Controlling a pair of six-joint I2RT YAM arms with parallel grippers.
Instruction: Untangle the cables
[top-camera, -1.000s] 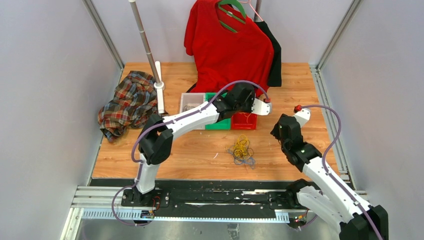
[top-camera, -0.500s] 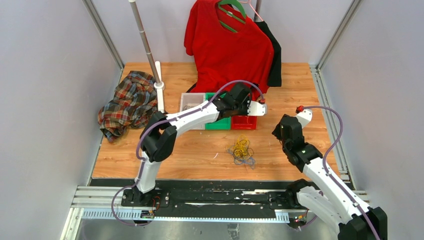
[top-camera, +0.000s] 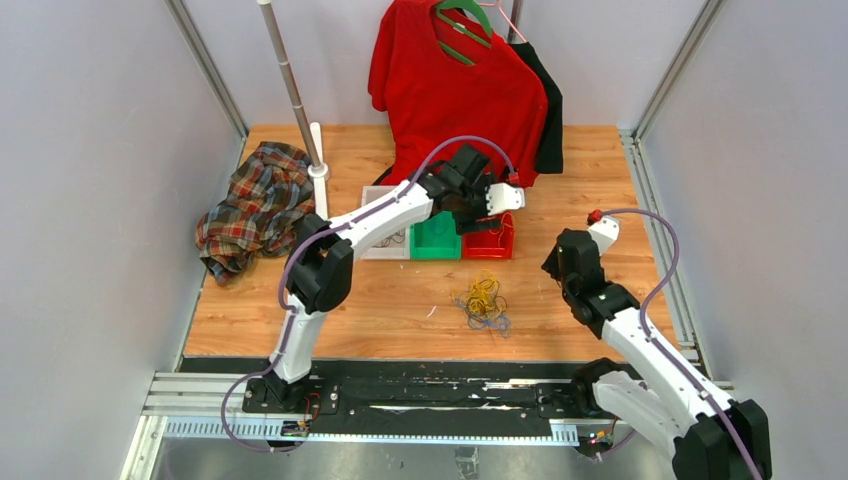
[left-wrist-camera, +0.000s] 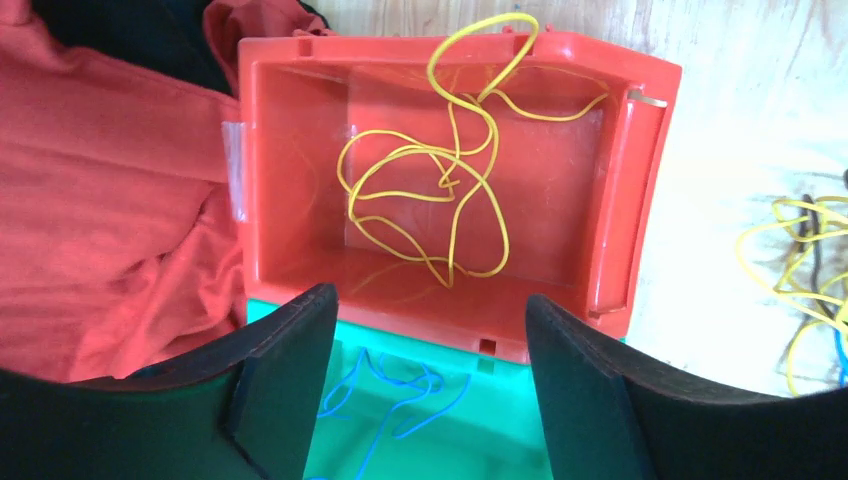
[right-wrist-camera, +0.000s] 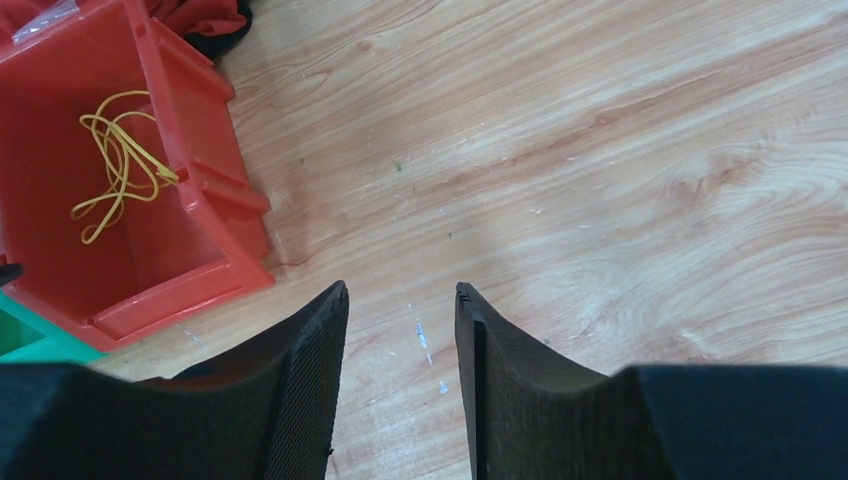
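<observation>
A tangle of yellow, black and blue cables (top-camera: 484, 298) lies on the wooden table in front of the bins, and shows at the right edge of the left wrist view (left-wrist-camera: 800, 260). One loose yellow cable (left-wrist-camera: 440, 180) curls inside the red bin (left-wrist-camera: 630, 200). A blue cable (left-wrist-camera: 400, 395) lies in the green bin (left-wrist-camera: 500, 440). My left gripper (left-wrist-camera: 430, 300) hangs open above the seam between these two bins, holding nothing. My right gripper (right-wrist-camera: 400, 290) is open over bare wood, right of the red bin (right-wrist-camera: 190, 200).
A clear bin (top-camera: 380, 245) stands left of the green bin (top-camera: 436, 238). A plaid shirt (top-camera: 255, 205) lies at the back left beside an upright pole (top-camera: 290, 90). A red shirt (top-camera: 455, 90) on a hanger hangs right behind the bins.
My left gripper has turned and come down a little above the bins, and its jaws now stand apart. The right arm has barely moved.
</observation>
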